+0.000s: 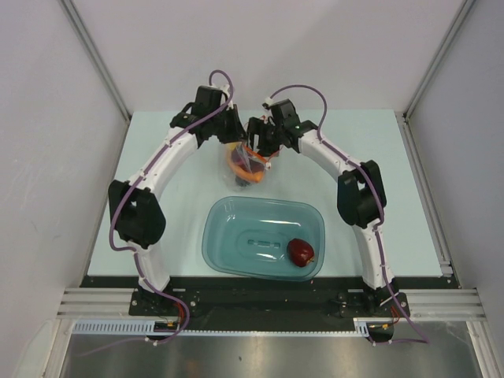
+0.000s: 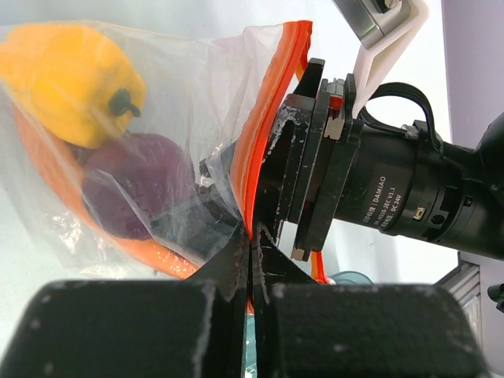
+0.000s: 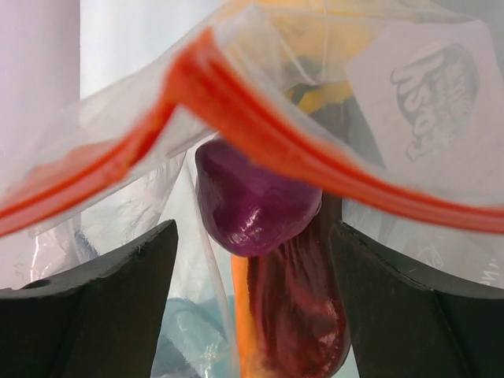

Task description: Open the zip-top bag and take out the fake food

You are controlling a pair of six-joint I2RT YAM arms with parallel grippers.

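Note:
The zip-top bag [image 1: 246,164] hangs above the far middle of the table, between both arms. My left gripper [image 2: 252,240] is shut on the bag's orange-red zip strip [image 2: 264,134]. Inside the bag I see the yellow bell pepper [image 2: 67,75], the pink-purple onion [image 2: 134,185] and the orange slice [image 2: 150,252]. My right gripper [image 3: 252,260] is open inside the bag's mouth, its fingers either side of the onion [image 3: 252,205] and the orange-and-maroon slice [image 3: 299,315]. The zip strip [image 3: 260,134] crosses above them. The dark red apple [image 1: 300,252] lies in the tub.
A teal translucent tub [image 1: 236,244] stands at the near middle of the table, just below the hanging bag. The right arm's wrist [image 2: 394,189] is close beside my left gripper. Grey walls close in the table on three sides.

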